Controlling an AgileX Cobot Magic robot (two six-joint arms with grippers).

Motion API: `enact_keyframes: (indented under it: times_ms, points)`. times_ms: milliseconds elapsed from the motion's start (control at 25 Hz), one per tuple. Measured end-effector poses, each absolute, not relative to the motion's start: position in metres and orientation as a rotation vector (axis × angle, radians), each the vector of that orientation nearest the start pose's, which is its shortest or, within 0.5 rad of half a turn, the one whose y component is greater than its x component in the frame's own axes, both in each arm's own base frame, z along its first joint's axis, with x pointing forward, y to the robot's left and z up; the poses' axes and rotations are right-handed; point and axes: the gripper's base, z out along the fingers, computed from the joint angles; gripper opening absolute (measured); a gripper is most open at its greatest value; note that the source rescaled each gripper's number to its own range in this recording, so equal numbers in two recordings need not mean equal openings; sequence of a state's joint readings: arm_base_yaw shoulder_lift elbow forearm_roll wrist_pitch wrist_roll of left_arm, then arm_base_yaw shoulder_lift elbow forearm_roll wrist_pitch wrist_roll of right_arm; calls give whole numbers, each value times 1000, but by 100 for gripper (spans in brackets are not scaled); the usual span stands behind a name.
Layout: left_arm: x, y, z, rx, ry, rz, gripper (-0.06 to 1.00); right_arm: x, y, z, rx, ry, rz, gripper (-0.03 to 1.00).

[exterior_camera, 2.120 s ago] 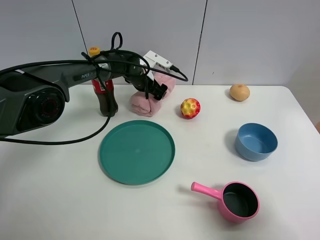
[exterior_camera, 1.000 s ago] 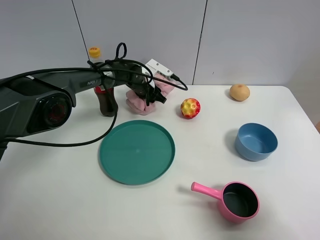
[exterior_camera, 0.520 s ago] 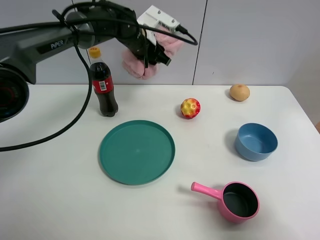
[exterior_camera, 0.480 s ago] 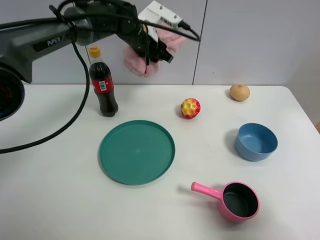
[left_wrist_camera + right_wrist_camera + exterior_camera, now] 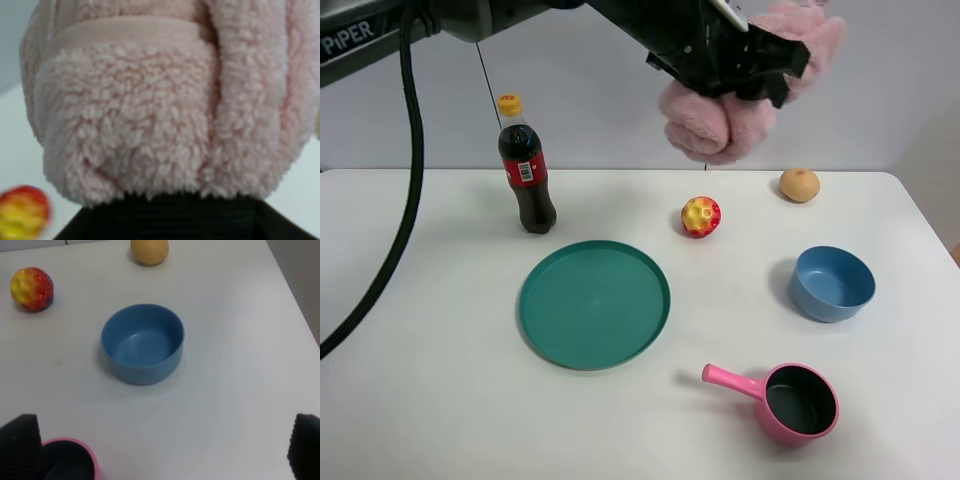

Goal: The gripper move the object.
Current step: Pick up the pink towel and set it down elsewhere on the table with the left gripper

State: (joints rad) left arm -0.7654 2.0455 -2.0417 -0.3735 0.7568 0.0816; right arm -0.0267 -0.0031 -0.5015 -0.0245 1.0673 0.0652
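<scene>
Fluffy pink plush bundle (image 5: 720, 120), upper centre of frame, clamped in left hand (image 5: 745, 65): likely light, soft, compressible; best held across its folded middle. Right hand (image 5: 162, 447) spread apart, empty.

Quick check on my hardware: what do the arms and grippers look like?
The left arm is dark grey with white PIPER lettering, and a thick black cable loops off it. The left gripper is black. Of the right gripper, only two black, textured fingertips show.
</scene>
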Motion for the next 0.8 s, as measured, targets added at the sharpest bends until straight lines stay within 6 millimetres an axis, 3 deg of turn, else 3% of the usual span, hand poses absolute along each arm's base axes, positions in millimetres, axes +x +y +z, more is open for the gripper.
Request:
enact_keyframes:
  times_ms: [280,600,800]
  points:
    - [313,-374,322,761,2336,-888,0,-6,-2,277,95,2044,-5,100]
    - [327,-397,274,305,2535,-1085,0,-6,-2,277,95,2044,-5,100]
    - [332,-403,247,199,2609,-1087,0,-6,-2,277,95,2044,-5,100]
